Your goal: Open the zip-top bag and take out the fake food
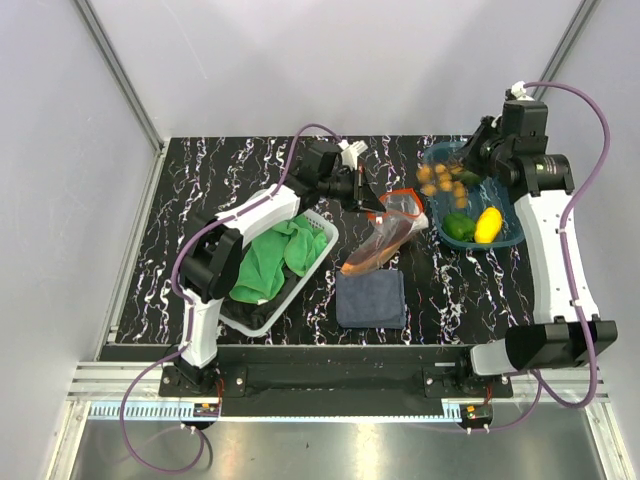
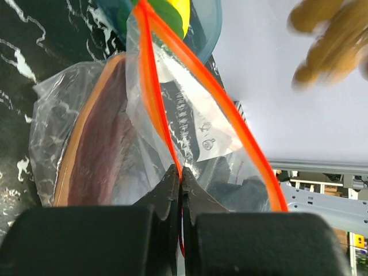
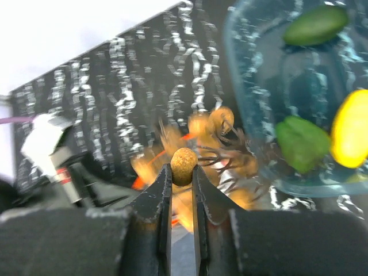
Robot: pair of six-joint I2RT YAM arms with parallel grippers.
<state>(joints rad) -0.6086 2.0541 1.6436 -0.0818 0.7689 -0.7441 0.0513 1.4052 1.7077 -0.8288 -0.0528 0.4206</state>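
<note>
The clear zip-top bag [image 1: 388, 232] lies mid-table with its orange-red zip strip [image 1: 400, 203] raised and spread open. A long brown piece [image 2: 95, 144] is still inside it. My left gripper [image 1: 367, 198] is shut on one side of the zip strip [image 2: 172, 144], its jaws [image 2: 181, 174] pinching the edge. My right gripper [image 1: 468, 166] is shut on one ball [image 3: 183, 165] of the brown ball cluster [image 1: 441, 180], which hangs above the left end of the blue tray [image 1: 510, 240]. The yellow lemon [image 1: 488, 224] and two green pieces [image 1: 459, 227] lie in the tray.
A white basket [image 1: 318, 262] holding a green cloth [image 1: 272, 258] stands at the left under the left arm. A folded dark blue cloth [image 1: 370, 298] lies in front of the bag. The table's back edge meets the white wall just behind both grippers.
</note>
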